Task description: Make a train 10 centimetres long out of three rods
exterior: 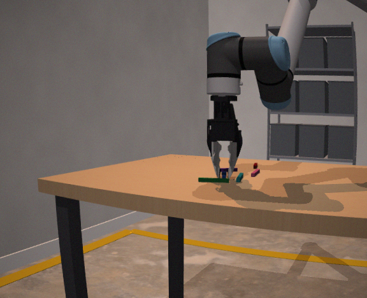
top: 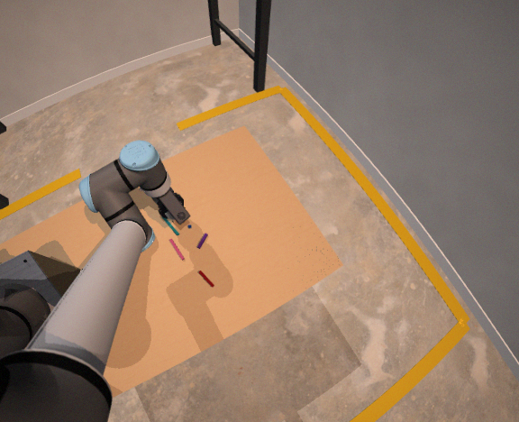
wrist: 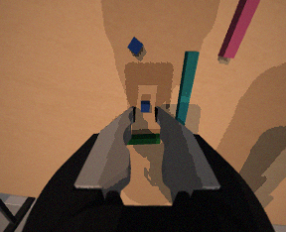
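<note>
Top view. One tan wooden table [top: 268,195] [exterior: 119,179] [wrist: 53,84], its right corner well apart from the rods, with broad room for moving between. One black-and-grey two-jaw gripper [top: 181,215] [exterior: 223,177] [wrist: 145,107], centre-left, fingertips hidden. Beside it, a small blue block-like rod [top: 189,225] [wrist: 135,46] and a long turquoise rod [top: 171,226] [exterior: 239,177] [wrist: 187,86]. Lower: one pink rod [top: 177,249] [exterior: 255,172] [wrist: 239,29], one purple rod [top: 202,240] [exterior: 234,169], one dark red rod [top: 205,278] [exterior: 255,165], all apart.

Exterior view. Gripper at centre, pointing down, fingertips low over the tabletop. One long dark green rod [exterior: 213,180] [wrist: 144,139], lying flat near the front edge, bare wood to its left. Turquoise rod just right of the fingers; pink and red farther back; purple behind the fingers.

Wrist view. Claw slightly open, a narrow gap between the tips, nothing gripped. A second blue block-like rod [wrist: 145,106], seen in line with that gap, frame centre; the first blue rod well apart, upper left. Green rod crosswise below it, partly hidden by the fingers. Turquoise rod near the right finger, the tightest side; more room at left. No three rods stand joined as a train.
</note>
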You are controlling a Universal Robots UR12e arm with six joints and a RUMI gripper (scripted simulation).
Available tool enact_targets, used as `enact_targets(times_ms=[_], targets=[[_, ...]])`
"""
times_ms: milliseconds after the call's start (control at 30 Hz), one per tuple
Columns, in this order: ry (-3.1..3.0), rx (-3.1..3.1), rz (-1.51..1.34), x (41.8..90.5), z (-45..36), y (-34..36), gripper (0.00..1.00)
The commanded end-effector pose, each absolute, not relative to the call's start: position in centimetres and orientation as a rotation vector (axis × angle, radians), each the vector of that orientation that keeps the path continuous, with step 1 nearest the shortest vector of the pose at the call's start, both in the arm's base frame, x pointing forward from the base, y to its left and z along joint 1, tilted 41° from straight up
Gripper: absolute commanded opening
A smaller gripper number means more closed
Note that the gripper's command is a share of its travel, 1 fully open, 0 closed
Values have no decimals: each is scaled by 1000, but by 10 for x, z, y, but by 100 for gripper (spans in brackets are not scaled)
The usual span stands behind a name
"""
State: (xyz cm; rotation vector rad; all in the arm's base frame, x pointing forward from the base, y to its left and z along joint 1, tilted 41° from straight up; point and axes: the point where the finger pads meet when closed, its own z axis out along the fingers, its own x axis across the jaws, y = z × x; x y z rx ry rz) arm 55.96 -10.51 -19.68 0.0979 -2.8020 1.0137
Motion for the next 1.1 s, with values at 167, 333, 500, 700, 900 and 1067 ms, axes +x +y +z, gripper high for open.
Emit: enact_targets(times_ms=[167,333,500,700,900,1067], targets=[[-2801,97,1015,559,-196,-106,14],[-2801,97,1015,559,-196,-106,0],[-2801,97,1015,559,-196,-106,0],[-2801,97,1015,559,-196,-106,0],[-2801,97,1015,559,-196,-106,0],[-2801,97,1015,559,-196,-106,0]])
